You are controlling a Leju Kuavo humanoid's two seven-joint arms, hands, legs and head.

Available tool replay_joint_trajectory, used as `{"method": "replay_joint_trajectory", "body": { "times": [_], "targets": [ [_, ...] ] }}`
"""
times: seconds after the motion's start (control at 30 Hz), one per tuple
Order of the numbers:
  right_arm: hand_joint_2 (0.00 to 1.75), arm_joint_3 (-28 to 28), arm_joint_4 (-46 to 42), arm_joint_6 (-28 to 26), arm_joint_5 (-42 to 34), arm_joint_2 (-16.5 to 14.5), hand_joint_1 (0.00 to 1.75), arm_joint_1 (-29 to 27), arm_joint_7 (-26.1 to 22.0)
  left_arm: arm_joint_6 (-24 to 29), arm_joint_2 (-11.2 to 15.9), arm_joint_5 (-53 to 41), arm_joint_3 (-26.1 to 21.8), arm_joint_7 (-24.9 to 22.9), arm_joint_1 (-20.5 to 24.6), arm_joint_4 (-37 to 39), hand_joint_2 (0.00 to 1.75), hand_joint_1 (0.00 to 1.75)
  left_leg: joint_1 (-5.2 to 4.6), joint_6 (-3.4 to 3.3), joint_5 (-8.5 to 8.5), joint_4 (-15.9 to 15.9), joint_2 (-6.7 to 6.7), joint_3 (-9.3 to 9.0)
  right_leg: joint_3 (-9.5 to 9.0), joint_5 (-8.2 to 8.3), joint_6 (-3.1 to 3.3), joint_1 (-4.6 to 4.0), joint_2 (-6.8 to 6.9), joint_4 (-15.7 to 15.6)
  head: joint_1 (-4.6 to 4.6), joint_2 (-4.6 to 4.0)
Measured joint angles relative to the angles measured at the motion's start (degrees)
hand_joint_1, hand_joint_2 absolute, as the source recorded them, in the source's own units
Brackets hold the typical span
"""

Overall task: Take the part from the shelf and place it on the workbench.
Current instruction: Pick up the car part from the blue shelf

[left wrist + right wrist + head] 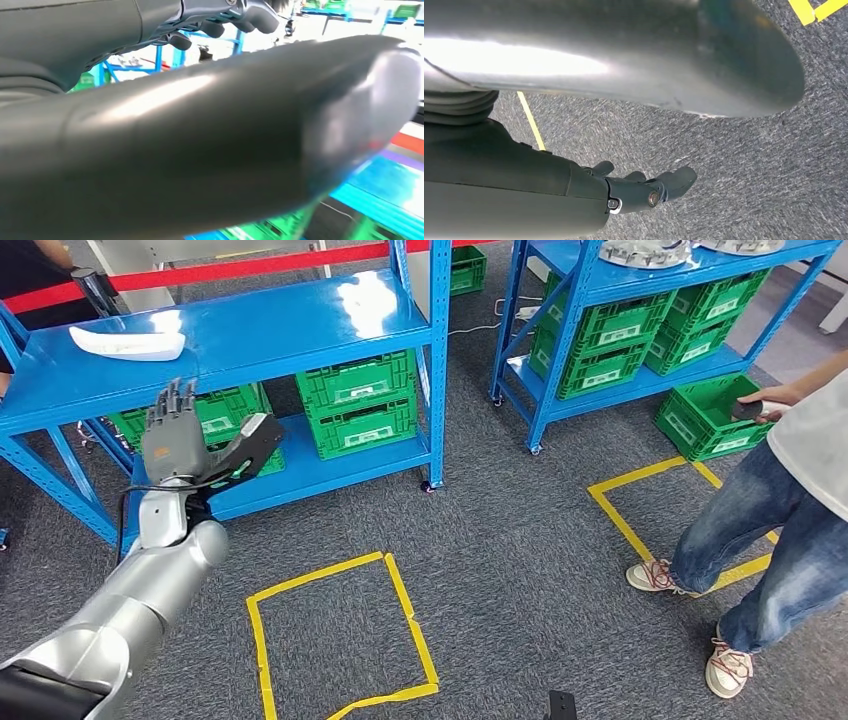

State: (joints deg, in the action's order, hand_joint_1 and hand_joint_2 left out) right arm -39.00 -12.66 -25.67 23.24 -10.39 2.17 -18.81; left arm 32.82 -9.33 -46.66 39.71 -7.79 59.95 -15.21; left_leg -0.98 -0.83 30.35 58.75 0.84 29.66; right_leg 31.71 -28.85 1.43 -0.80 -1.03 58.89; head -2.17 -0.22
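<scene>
The part (128,343), a long white moulded piece, lies on the top board of the blue shelf (300,325) at its left end. My left hand (172,430) is raised in front of that shelf, below and a little right of the part. Its fingers point up and apart, its thumb juts right, and it holds nothing. In the left wrist view the left hand (200,150) is mostly its thick thumb, with the dark fingers (225,20) spread beyond it. My right hand (634,192) hangs over grey carpet, fingers loosely extended and empty.
Green crates (358,405) fill the shelf's lower level. A second blue shelf (640,330) with more crates stands to the right. A person (790,490) in jeans stands at the right, holding a dark object. Yellow tape squares (340,640) mark the carpet.
</scene>
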Motion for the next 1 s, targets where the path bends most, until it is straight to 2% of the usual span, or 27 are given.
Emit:
{"method": "replay_joint_trajectory", "body": {
  "times": [0.1,0.17,0.23,0.27,0.3,0.37,0.4,0.43,0.47,0.53,0.57,0.6,0.63,0.7,0.77,0.8,0.83,0.9,0.93,0.97,1.0],
  "targets": [
    [0.0,-0.1,0.0,0.5,0.2,0.0,0.0,0.0,-0.1,-0.7,1.5,-1.0,0.0,-1.6,0.9,0.0,0.0,0.0,-0.17,-0.21,0.01,0.0,-0.01,0.03,0.01,0.08,-0.17,0.16,-0.01,-0.1,0.01,0.0],
    [0.0,-0.2,0.0,0.7,0.4,-0.1,0.0,0.0,-0.1,-1.0,2.3,-1.6,0.0,-2.4,1.3,0.0,0.0,0.0,-0.24,-0.61,-0.09,-0.3,-0.01,0.14,0.06,0.6,-0.46,0.27,-0.02,0.2,-0.01,0.0],
    [0.0,-0.2,0.0,0.8,0.7,-0.1,0.0,0.0,-0.1,-1.4,2.9,-2.0,0.0,-3.1,1.4,0.0,0.0,0.0,0.06,-1.09,-0.22,-1.1,-0.03,-0.43,0.6,1.03,-0.87,0.21,0.02,1.6,-0.05,0.0],
    [0.0,-0.2,0.0,0.8,0.8,-0.1,0.0,0.0,-0.1,-1.6,3.1,-2.3,0.0,-3.3,1.6,-0.1,0.0,0.0,0.28,-1.26,-0.22,-1.4,-0.05,-0.76,1.41,0.69,-1.11,0.22,0.08,2.9,-0.13,0.0],
    [0.0,-0.2,0.0,0.8,0.9,-0.1,0.0,0.1,-0.1,-1.9,3.3,-2.4,0.0,-3.5,1.7,-0.1,0.0,0.0,0.49,-1.34,-0.25,-1.6,-0.06,-1.13,2.75,-0.26,-1.37,0.31,0.15,5.0,-0.2,0.0],
    [0.0,-0.2,0.0,0.8,1.0,-0.1,0.0,0.3,-0.1,-2.0,3.7,-2.6,0.0,-3.7,1.9,-0.1,0.0,0.0,0.68,-1.37,-0.15,-1.6,-0.07,-1.18,6.96,-2.97,-1.95,0.8,0.29,11.5,-0.31,0.0],
    [0.0,-0.2,0.0,0.8,1.0,-0.1,0.0,0.3,-0.1,-2.1,3.9,-2.7,0.0,-3.7,1.8,-0.1,0.0,0.0,0.77,-1.28,-0.04,-1.5,-0.03,-1.24,9.16,-3.81,-2.23,1.08,0.35,14.5,-0.32,0.0],
    [0.0,-0.2,0.0,0.8,1.0,-0.1,0.0,0.2,-0.1,-2.1,4.0,-2.7,0.0,-3.7,1.8,0.0,0.0,0.0,0.9,-1.12,0.14,-1.5,0.02,-1.4,10.71,-3.61,-2.46,1.32,0.44,15.9,-0.32,0.0],
    [0.0,-0.2,0.0,0.8,1.0,-0.1,0.0,0.2,-0.1,-2.1,4.1,-2.7,0.0,-3.8,1.7,0.0,0.0,0.0,1.08,-0.86,0.43,-1.5,0.08,-1.71,11.24,-2.13,-2.69,1.55,0.55,15.2,-0.32,0.0],
    [0.0,-0.3,0.0,0.8,1.0,-0.1,0.0,0.1,-0.1,-2.1,4.2,-2.7,0.0,-3.9,1.6,0.0,0.0,0.0,1.55,-0.14,1.32,-1.5,0.12,-2.66,9.45,3.31,-3.21,1.98,0.79,8.4,-0.3,0.0],
    [0.0,-0.3,0.1,0.9,1.1,-0.1,0.0,0.1,-0.1,-2.1,4.3,-2.7,0.0,-4.0,1.6,0.0,0.0,0.0,1.71,0.29,1.77,-1.5,0.09,-3.12,8.44,4.95,-3.39,1.96,0.89,5.0,-0.31,0.0],
    [0.0,-0.3,0.1,0.9,1.2,-0.1,0.0,0.1,0.0,-2.3,4.4,-2.8,0.0,-4.1,1.6,0.0,0.0,0.0,1.74,0.77,2.21,-1.5,0.07,-3.32,7.6,5.69,-3.17,1.88,1.03,2.4,-0.36,0.0],
    [0.0,-0.3,0.2,1.0,1.3,-0.2,0.0,0.2,0.0,-2.5,4.4,-3.0,0.0,-4.3,1.5,0.0,0.0,0.0,1.69,1.22,2.64,-1.6,0.01,-3.42,7.25,5.43,-2.71,1.74,1.08,1.3,-0.37,0.0],
    [0.0,-0.3,0.3,1.1,1.5,-0.2,0.0,0.2,0.2,-2.9,4.7,-3.5,0.0,-4.9,1.3,0.0,0.0,0.0,1.51,2.02,3.1,-1.7,-0.02,-3.9,6.77,4.47,-1.23,1.56,1.15,0.9,-0.35,0.0],
    [0.0,-0.3,0.3,1.4,1.7,-0.2,0.0,0.2,0.3,-3.3,5.0,-4.3,0.0,-5.7,1.2,-0.1,0.0,0.0,1.51,2.6,3.08,0.4,-0.19,-3.33,5.89,3.83,-0.26,1.65,1.05,0.7,-0.24,0.01],
    [0.0,-0.3,0.3,1.6,1.9,-0.2,0.0,0.2,0.3,-3.7,5.2,-4.6,-0.1,-6.2,1.2,-0.1,0.0,0.0,1.53,2.79,3.31,3.1,-0.3,-1.76,5.31,3.48,0.1,1.7,0.97,0.6,-0.24,0.01],
    [0.0,-0.3,0.3,1.6,2.0,-0.2,0.0,0.3,0.3,-4.2,5.5,-5.0,-0.1,-6.8,1.2,-0.1,0.0,0.0,1.54,2.93,3.98,6.7,-0.41,0.67,4.76,3.03,0.39,1.7,0.91,0.5,-0.22,0.01],
    [0.0,-0.3,0.3,1.7,2.1,-0.2,0.0,0.3,0.3,-5.5,6.0,-5.8,-0.1,-8.3,0.8,0.1,0.0,0.0,1.51,3.02,6.59,13.6,-0.48,6.09,3.58,1.98,0.72,1.6,0.72,0.5,-0.21,0.0],
    [0.0,-0.3,0.3,1.6,2.2,-0.2,0.0,0.2,0.4,-6.3,6.4,-6.2,-0.1,-9.1,0.5,0.2,0.0,0.0,1.5,2.95,7.51,15.3,-0.49,8.18,2.88,1.4,0.83,1.51,0.59,0.5,-0.2,0.0],
    [0.0,-0.3,0.3,1.6,2.3,-0.2,0.0,0.1,0.5,-7.0,6.8,-6.6,-0.1,-10.0,0.3,0.3,0.0,0.0,1.43,2.76,7.28,15.1,-0.48,9.44,2.06,0.76,0.92,1.38,0.44,0.5,-0.2,0.0],
    [0.0,-0.3,0.3,1.6,2.4,-0.2,0.0,0.1,0.6,-7.7,7.2,-7.0,-0.1,-10.9,0.1,0.5,0.0,0.0,1.29,2.39,5.66,13.2,-0.48,9.89,1.17,0.13,0.98,1.22,0.32,0.4,-0.2,0.0]
  ]
}}
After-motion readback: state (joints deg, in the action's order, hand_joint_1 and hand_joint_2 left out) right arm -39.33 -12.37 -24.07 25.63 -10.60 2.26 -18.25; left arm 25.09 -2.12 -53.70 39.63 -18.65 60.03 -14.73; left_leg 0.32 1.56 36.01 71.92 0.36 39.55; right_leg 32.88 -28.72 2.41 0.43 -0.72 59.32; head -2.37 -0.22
